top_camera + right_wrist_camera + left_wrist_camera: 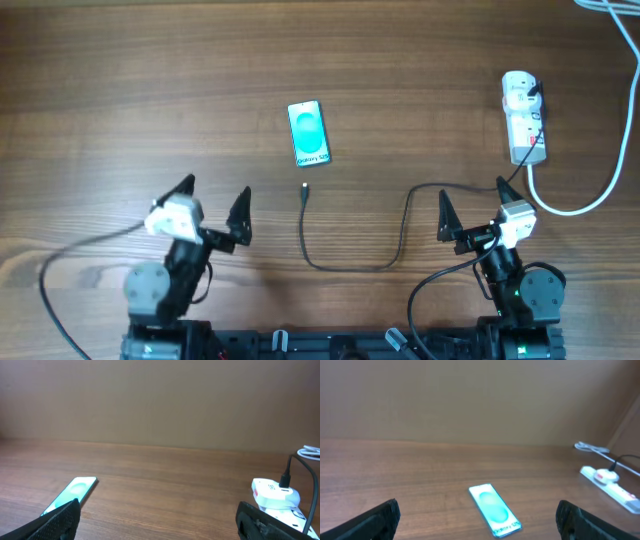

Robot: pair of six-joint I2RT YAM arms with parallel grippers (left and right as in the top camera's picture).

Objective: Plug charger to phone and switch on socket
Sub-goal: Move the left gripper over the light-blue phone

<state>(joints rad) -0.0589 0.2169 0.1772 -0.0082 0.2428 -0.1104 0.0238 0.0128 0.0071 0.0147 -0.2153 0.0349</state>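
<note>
The phone [308, 132] lies flat mid-table, turquoise screen up, white text strip at its near end; it also shows in the left wrist view [494, 509] and the right wrist view [72, 492]. The charger cable [350, 262] runs in a U from its connector tip [304, 187], just below the phone, toward the socket. The socket [523, 116] is a white power strip at the right with a black plug in it; it also shows in the left wrist view [612, 482] and the right wrist view [275, 494]. My left gripper [213, 205] and right gripper [470, 208] are open and empty near the front edge.
A thick white cord [600, 190] loops from the socket off the right edge. The robots' own black cables [70, 255] trail by the arm bases. A beige wall stands behind the table in both wrist views.
</note>
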